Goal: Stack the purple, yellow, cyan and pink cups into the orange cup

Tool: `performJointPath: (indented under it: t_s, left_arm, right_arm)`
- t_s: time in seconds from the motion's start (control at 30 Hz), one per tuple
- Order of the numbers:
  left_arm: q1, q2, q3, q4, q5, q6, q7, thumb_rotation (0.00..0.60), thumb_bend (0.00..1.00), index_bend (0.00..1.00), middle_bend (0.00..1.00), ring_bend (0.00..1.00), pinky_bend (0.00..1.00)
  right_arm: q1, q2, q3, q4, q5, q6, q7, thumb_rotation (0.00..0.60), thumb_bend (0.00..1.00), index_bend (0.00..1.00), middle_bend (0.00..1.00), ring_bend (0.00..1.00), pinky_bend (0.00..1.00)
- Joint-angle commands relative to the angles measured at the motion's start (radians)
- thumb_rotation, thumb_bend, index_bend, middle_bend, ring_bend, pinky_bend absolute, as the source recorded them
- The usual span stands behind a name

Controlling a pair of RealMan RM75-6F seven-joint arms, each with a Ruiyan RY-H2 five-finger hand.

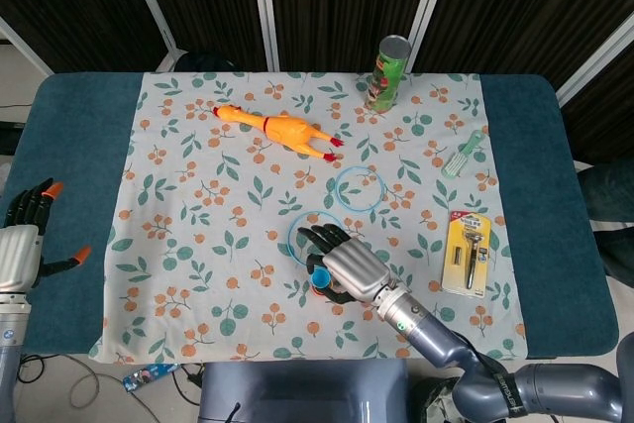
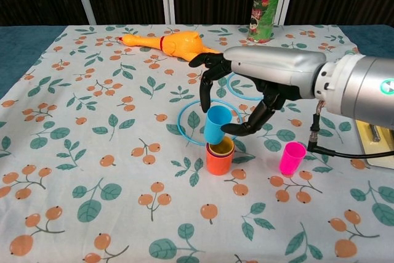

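My right hand (image 2: 246, 90) (image 1: 342, 264) holds the cyan cup (image 2: 218, 124) (image 1: 320, 276) tilted, its base just above the rim of the yellow cup nested in the orange cup (image 2: 219, 159). A purple rim shows between yellow and orange. The pink cup (image 2: 292, 157) stands upright to the right of the stack, apart from it; the head view hides it under my arm. My left hand (image 1: 25, 235) hovers off the cloth at the table's left edge, fingers spread, holding nothing.
Behind the stack lie a large blue ring (image 2: 192, 124) and a smaller blue ring (image 1: 359, 187). A rubber chicken (image 1: 282, 131) lies at the back, a green can (image 1: 388, 71) beyond it. A razor pack (image 1: 467, 253) and a brush (image 1: 463, 154) lie at the right.
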Motion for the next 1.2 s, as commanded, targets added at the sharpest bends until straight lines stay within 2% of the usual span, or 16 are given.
performJointPath:
  t_s: [0.03,1.2]
  left_arm:
    - [0.000,0.000,-0.001,0.000,-0.001,-0.001,0.000,0.600,0.15,0.08,0.00,0.00,0.00]
    - [0.005,-0.006,-0.010,0.002,0.005,-0.001,0.013,0.600,0.15,0.08,0.00,0.00,0.00]
  right_arm:
    - [0.003,-0.006,0.001,0.009,0.007,-0.005,-0.001,0.600,0.41,0.47,0.00,0.00,0.10]
    - [-0.027,0.002,-0.029,0.021,-0.022,-0.005,0.036,0.600,0.41,0.47,0.00,0.00,0.10]
